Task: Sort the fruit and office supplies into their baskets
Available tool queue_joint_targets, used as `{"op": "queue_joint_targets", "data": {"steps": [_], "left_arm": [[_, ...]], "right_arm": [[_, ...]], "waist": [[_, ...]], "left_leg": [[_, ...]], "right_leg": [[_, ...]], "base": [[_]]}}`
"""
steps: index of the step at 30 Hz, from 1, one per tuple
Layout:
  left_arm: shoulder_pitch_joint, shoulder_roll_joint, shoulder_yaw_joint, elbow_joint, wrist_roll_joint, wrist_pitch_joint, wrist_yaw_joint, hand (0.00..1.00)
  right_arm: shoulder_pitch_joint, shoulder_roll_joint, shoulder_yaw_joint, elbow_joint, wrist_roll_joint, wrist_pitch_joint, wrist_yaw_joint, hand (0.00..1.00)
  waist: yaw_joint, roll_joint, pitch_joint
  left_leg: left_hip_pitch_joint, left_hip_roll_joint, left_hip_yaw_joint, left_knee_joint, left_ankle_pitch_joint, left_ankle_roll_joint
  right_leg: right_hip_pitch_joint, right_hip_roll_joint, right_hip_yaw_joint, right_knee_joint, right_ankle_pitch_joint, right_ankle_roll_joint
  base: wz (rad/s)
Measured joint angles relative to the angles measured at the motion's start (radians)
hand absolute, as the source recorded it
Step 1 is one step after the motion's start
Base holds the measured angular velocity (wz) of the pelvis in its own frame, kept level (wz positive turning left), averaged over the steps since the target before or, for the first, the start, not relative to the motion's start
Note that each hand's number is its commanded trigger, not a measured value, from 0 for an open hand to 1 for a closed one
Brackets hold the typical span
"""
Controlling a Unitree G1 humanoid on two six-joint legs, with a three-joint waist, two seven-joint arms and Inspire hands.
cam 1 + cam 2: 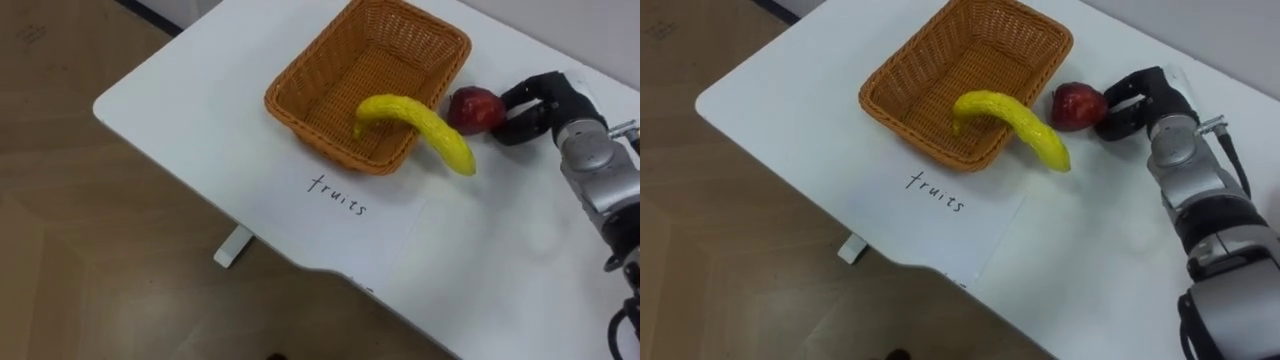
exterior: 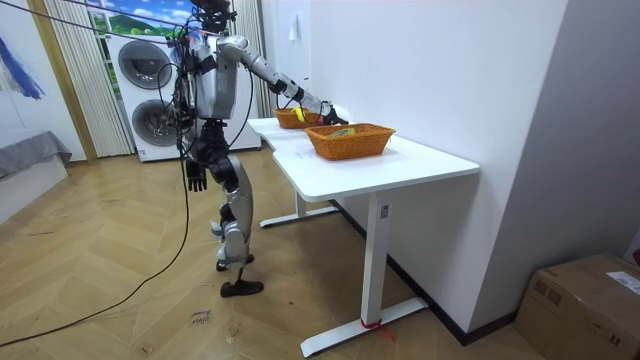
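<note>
The left hand (image 2: 196, 178) hangs at the robot's side, away from the table (image 1: 190, 110). At the table's near edge lies a sheet of paper (image 1: 350, 225) with a handwritten label. Just past it, the banana (image 1: 425, 125) is draped over the near rim of the fruit basket (image 1: 300, 90), half in and half out. The basket sits towards the table's left edge. Beyond the banana's outer end, just beside the basket's right wall, is the apple (image 1: 476, 110). The right hand (image 1: 545, 100) is at the apple's right side, its fingers only slightly open, not gripping it.

The step in hand looks like opening the right hand beside the apple. The apple is round and will roll, so the hold should be firm before it rises. It should then clear the rim, pass behind the balanced banana without nudging it, and be released low inside.
</note>
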Motion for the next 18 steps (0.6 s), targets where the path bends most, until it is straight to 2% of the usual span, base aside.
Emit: {"op": "queue_joint_targets", "data": {"steps": [6,10,18], "left_arm": [[-0.001,0.002,0.000,0.000,-0.001,-0.004,0.023,0.00],[-0.001,0.015,0.000,0.002,-0.001,-0.016,0.026,0.00],[-0.001,0.015,0.005,0.011,0.000,-0.022,0.026,0.00]], "right_arm": [[0.001,0.005,-0.002,-0.006,-0.009,0.002,0.010,0.00],[0.001,0.014,-0.002,-0.025,-0.011,0.005,0.009,0.00],[0.057,0.017,-0.036,-0.131,-0.017,0.011,0.006,0.00]], "waist": [[-0.011,-0.009,-0.0011],[-0.029,-0.023,-0.0002],[-0.055,-0.023,-0.0002]], "left_leg": [[-0.002,-0.002,0.000,0.001,0.002,0.002],[-0.003,-0.002,0.000,0.003,0.002,0.002],[-0.005,0.000,0.004,0.006,0.002,0.002]], "right_leg": [[0.000,-0.006,0.003,0.001,0.000,0.000],[0.002,-0.004,0.004,-0.005,0.000,0.000],[0.002,-0.001,0.005,-0.004,0.000,0.000]], "base": [[0.00],[0.00],[0.00]]}}
